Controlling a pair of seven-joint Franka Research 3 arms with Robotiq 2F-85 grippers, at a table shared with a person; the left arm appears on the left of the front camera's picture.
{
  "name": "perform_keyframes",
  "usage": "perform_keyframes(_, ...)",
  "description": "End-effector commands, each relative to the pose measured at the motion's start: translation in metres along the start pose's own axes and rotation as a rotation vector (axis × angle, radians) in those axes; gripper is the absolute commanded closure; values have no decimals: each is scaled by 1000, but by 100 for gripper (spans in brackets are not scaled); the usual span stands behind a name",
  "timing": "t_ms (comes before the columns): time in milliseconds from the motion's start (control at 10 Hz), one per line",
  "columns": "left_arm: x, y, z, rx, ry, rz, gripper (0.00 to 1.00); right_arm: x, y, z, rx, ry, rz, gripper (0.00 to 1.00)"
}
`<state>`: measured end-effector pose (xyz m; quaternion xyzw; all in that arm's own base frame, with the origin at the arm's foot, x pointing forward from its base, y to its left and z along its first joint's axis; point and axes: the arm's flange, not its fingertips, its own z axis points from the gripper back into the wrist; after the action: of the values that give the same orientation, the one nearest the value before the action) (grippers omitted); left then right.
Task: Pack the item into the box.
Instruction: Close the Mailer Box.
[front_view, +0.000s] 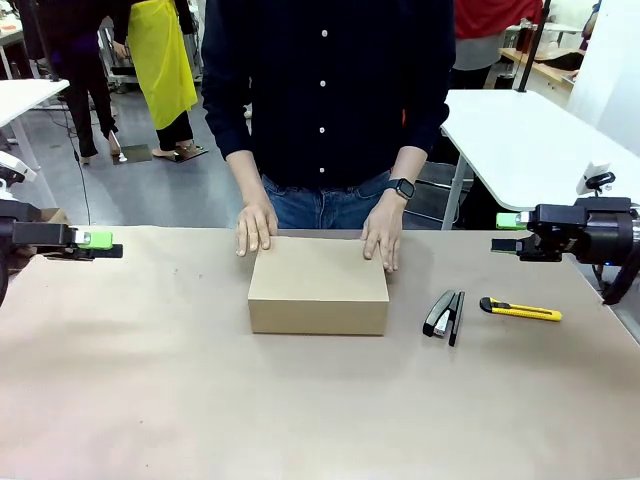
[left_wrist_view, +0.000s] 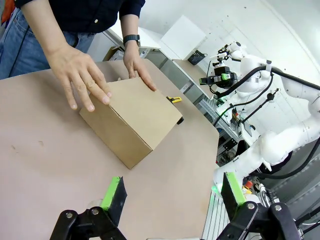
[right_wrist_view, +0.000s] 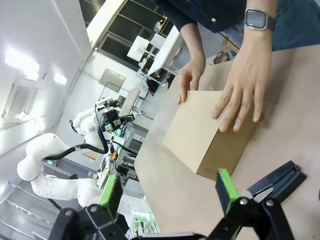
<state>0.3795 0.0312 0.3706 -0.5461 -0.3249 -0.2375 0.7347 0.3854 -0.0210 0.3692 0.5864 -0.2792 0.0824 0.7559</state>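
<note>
Box (front_view: 318, 286) sits closed mid-table, steadied at its far corners by the person's two hands (front_view: 256, 226); the pouch cannot be seen and is probably inside. Left gripper (left_wrist_view: 170, 195) and right gripper (right_wrist_view: 170, 192) are held wide open and empty, well apart from the box, and are best kept clear until the hands are withdrawn.

Even, bright indoor lighting across all three of my views.
From above, diffuse light leaves only a soft shadow beside the box (front_view: 318, 285) on my bench (front_view: 150, 380). In my right wrist view a ceiling lamp (right_wrist_view: 20, 61) flares white; wide-angle distortion bends the edges, and my near fingers (left_wrist_view: 113, 192) look slightly soft.
</note>
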Motion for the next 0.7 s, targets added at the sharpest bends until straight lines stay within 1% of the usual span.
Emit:
perform_keyframes(0, -1, -2, 2, 4, 9, -23, 0, 1, 1, 0, 3, -3, 23, 0)
perform_keyframes(600, -1, -2, 2, 4, 9, -23, 0, 1, 1, 0, 3, -3, 23, 0)
